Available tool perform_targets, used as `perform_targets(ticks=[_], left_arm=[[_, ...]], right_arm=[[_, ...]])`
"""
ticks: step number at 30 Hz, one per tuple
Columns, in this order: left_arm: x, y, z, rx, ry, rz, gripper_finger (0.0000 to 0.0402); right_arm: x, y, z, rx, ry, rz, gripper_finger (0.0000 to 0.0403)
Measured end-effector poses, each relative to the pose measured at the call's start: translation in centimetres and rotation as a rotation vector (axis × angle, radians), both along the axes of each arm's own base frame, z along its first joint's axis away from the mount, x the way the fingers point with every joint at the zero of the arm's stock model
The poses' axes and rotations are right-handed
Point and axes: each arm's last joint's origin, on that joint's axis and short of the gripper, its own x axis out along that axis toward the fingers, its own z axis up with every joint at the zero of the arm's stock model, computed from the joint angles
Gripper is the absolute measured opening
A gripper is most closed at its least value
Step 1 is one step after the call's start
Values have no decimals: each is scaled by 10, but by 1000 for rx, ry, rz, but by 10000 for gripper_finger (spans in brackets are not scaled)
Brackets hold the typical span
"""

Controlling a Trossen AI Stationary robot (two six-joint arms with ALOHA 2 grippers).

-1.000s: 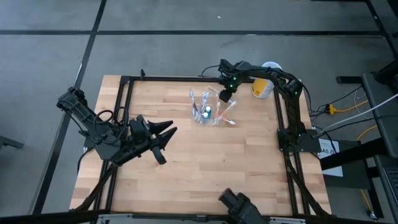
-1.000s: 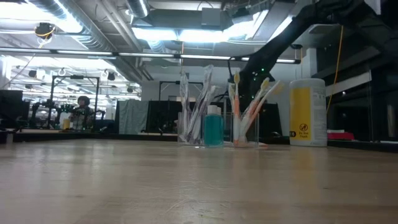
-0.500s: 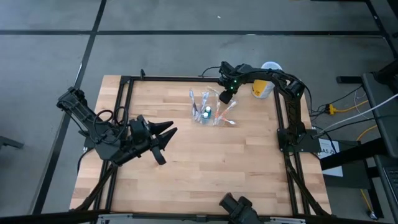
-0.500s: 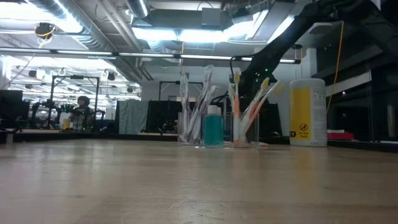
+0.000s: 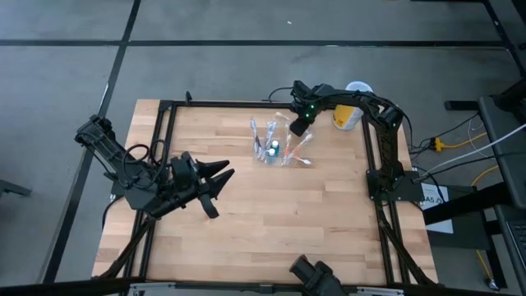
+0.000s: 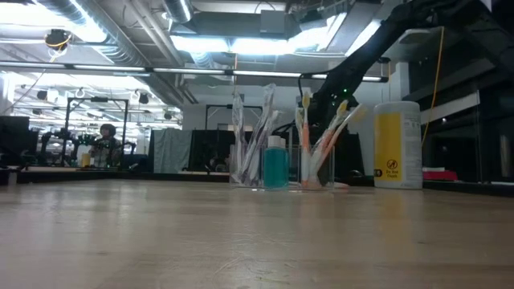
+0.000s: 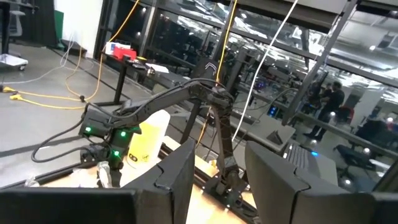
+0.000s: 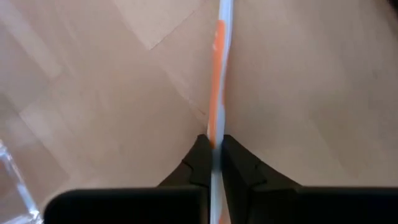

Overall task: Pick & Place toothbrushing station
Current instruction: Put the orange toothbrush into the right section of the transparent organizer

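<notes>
On the wooden table (image 5: 271, 205), my left gripper (image 5: 220, 175) waited open, well apart from the toothbrushing station (image 5: 277, 146) near the far edge. My right gripper (image 5: 297, 126) was down near the tabletop, right beside the station, pinched shut on an orange-and-white toothbrush (image 8: 217, 74).

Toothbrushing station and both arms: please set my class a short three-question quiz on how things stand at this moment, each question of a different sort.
1. True or false: the right gripper is shut on an orange toothbrush.
2. In the low view, what stands on the table beside the clear holder? A, a yellow canister; B, a red mug; C, a kettle.
3. Fill in: the left gripper waits at the table's left side, away from the holder, with its fingers ____.

Key: 1 true; 2 A; 3 open.
</notes>
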Motion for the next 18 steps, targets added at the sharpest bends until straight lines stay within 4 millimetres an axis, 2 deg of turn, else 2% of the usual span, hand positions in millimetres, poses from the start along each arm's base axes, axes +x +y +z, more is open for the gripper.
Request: perform_targets(ticks=[6, 13, 18], left_arm=[[0, 0, 0, 11, 9, 13, 136], [0, 1, -1, 43, 35, 24, 136], [-1, 1, -3, 54, 58, 73, 136]], right_arm=[[-6, 8, 19, 21, -19, 2, 16], [-14, 17, 84, -88, -167, -14, 16], [-27, 35, 133, -120, -294, -29, 16]])
